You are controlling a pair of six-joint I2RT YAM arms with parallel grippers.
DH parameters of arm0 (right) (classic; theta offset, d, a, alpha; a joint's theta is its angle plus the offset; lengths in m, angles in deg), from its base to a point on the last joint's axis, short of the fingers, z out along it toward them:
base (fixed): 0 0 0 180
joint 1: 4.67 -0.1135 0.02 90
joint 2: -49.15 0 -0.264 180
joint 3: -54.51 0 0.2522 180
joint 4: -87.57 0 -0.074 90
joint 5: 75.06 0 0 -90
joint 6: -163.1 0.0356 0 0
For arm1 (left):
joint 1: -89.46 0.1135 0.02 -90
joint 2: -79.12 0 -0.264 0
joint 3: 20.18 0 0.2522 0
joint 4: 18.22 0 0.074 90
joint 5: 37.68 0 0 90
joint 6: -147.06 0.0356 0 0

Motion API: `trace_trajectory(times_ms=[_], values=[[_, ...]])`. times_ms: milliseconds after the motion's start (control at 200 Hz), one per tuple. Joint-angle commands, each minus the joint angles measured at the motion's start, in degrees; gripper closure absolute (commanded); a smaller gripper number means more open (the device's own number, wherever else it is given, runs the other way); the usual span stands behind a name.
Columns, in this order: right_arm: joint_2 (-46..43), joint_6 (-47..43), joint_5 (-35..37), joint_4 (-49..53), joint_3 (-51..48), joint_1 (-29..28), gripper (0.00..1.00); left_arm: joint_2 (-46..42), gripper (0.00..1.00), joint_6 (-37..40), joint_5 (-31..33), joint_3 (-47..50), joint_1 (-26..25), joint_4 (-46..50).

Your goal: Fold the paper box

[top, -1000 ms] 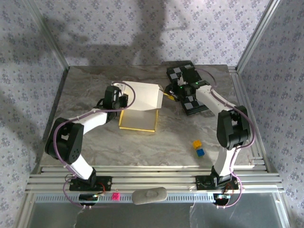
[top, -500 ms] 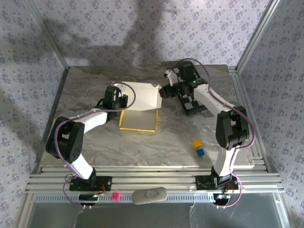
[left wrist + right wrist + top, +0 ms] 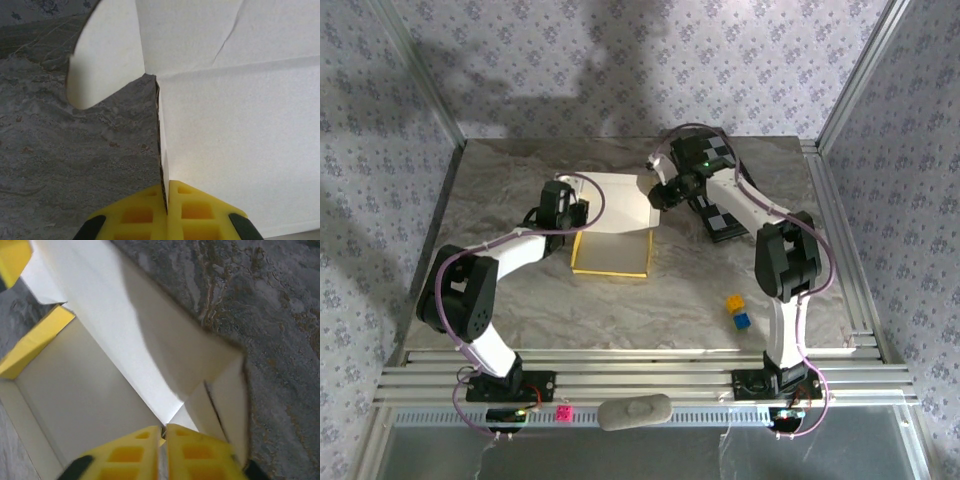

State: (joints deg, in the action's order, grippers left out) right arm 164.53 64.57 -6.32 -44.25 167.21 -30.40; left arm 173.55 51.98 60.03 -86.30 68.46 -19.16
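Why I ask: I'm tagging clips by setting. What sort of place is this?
Probably a robotics lab test cell: two arms bolted to aluminium rails, patterned panel walls around the tabletop, and a chequered board.

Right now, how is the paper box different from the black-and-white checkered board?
The paper box is yellow outside and whitish inside; the checkered board has black and white squares. The box has a big flap lifted up, while the board lies flat. The left gripper pinches an edge of the box and the right gripper is closing at its corner; the board is not held. Both sit on the marble table.
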Motion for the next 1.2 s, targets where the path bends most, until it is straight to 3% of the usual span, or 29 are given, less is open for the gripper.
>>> trace_trajectory(times_ms=[0,175,325,475,565,690,880,915,930,945,1064,1199], values=[[1.70,5.33,6.27,4.37,3.13,-1.85,0.97,0.84,1.00,-2.98,2.43,-3.19,0.58,1.26],[1.08,16.22,17.22,3.33,4.93,-4.71,1.00,1.23,1.00,-11.34,4.36,-6.08,0.52,6.07],[0.94,30.40,31.20,4.04,6.72,-7.48,1.00,2.06,1.00,-18.19,7.55,-8.86,-0.38,10.68],[1.77,33.42,32.41,3.19,7.08,-8.36,1.00,2.69,1.00,-17.21,8.58,-9.21,-1.26,10.54],[-1.03,28.79,23.97,-5.61,1.59,-4.84,1.00,2.43,1.00,-13.35,7.87,-8.47,-1.17,9.43],[-3.00,21.28,9.54,-11.78,-1.13,0.87,0.76,1.71,1.00,-8.26,4.29,-7.64,-0.48,9.12],[-4.73,10.81,-5.44,-15.02,-3.86,6.44,0.64,-3.04,1.00,0.13,-4.24,-2.50,2.13,6.90],[-5.69,9.31,-7.58,-16.42,-5.68,7.04,0.31,-4.01,1.00,1.70,-6.49,-1.86,3.27,7.87],[-6.21,8.65,-8.19,-16.95,-6.47,7.24,0.09,-4.40,1.00,2.22,-7.48,-1.52,3.85,8.18],[-6.60,7.93,-9.01,-17.47,-7.27,7.37,0.01,-4.81,1.00,2.80,-8.25,-1.16,4.43,8.41],[-9.18,-1.37,-12.72,-16.53,-10.73,7.46,0.01,-8.01,1.00,6.87,-19.45,1.24,9.26,9.93],[-9.48,-8.05,-16.54,-13.45,-11.49,5.99,0.08,-8.28,1.00,9.67,-24.46,0.17,11.62,14.45]])
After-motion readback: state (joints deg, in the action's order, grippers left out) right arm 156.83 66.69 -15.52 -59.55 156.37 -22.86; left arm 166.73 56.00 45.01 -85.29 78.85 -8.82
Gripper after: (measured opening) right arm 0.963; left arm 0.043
